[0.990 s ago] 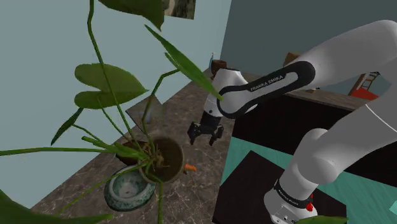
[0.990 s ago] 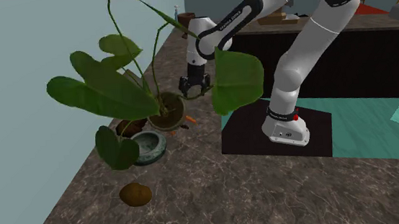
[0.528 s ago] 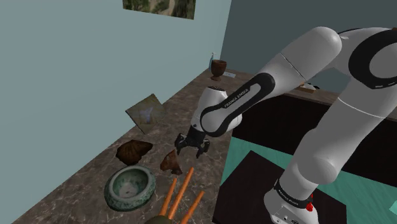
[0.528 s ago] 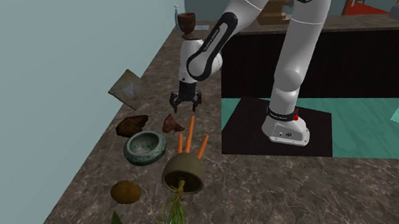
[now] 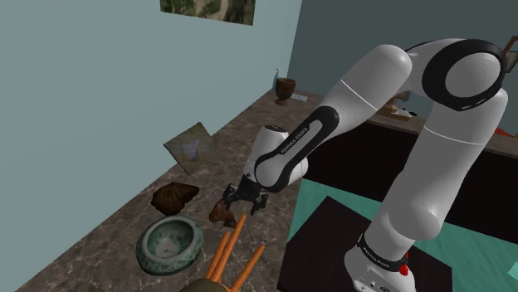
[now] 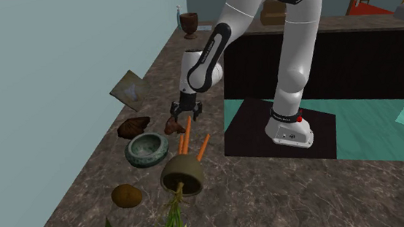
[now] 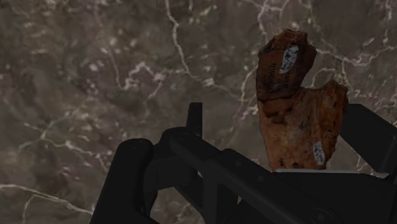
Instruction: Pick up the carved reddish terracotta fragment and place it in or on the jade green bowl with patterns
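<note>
Now, pincer (image 5: 243, 197): jaws spread wide and holding nothing. It hangs low over the bench, pointing down just above the fragment, judged to be set to straddle it before closing.
Terracotta fragment (image 7: 296, 114): reddish, rough and carved, lying on the dark marbled bench (image 5: 108, 257) near the middle of its width. In the wrist view it sits just inside one black finger (image 7: 369, 140), unclasped.
Green bowl (image 5: 170, 245): patterned, upright and empty. It stands near the fragment, further along the bench and a little toward the wall edge, so the carry looks short.
Carrots (image 5: 226, 247): orange, lying between the fragment and the tipped pot, one tip close to the fragment. A lift may brush them.
Tipped pot (image 6: 183, 174): on its side, with green leaves spilling past the second exterior view's lower edge. In the shoulder view the picture's edge cuts it off.
Brown lump (image 5: 173, 197): darker, by the wall edge next to the bowl. It is a look-alike and judged not to be the target.
Hard to make out: whether either finger touches the fragment. The hand's own black body covers the fragment's near end in the wrist view.
</note>
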